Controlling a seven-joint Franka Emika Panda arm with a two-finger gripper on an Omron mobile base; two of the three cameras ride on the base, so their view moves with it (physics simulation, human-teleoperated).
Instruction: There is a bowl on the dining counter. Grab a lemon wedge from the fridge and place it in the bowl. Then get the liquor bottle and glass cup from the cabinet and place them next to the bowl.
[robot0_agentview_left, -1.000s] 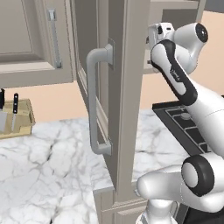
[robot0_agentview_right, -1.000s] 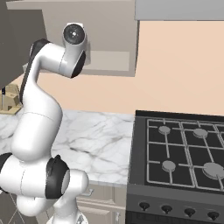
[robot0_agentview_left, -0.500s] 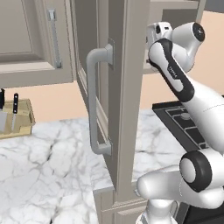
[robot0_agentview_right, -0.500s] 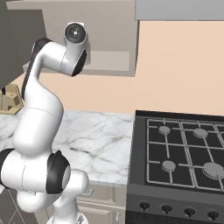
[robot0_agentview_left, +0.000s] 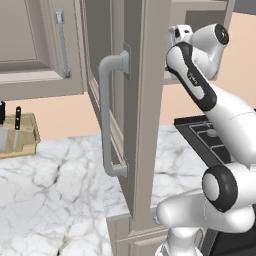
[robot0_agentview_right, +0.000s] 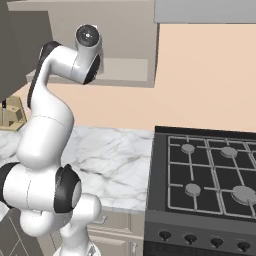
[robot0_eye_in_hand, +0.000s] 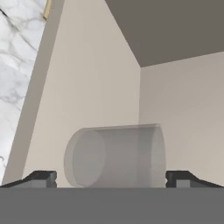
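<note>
In the hand view the glass cup (robot0_eye_in_hand: 116, 155), a greyish translucent tumbler, stands on the pale cabinet shelf (robot0_eye_in_hand: 87, 96) and appears sideways because the hand is rolled. My gripper (robot0_eye_in_hand: 111, 179) is open, with one fingertip on each side of the cup and small gaps between them and the glass. In the left base view my wrist (robot0_agentview_left: 181, 35) reaches behind the open cabinet door (robot0_agentview_left: 137, 100). The right base view shows the same wrist (robot0_agentview_right: 87, 37) at the cabinet's open front. The bowl, lemon wedge, liquor bottle, fridge and dining counter are out of view.
The open door's long grey handle (robot0_agentview_left: 107, 115) hangs left of my arm. Below lies a marble worktop (robot0_agentview_left: 50, 190) with a knife block (robot0_agentview_left: 17, 132) at its far left. A black gas stove (robot0_agentview_right: 205, 175) sits to the right.
The hand has crept slightly up and further into the cabinet. The jaws have stayed wide.
</note>
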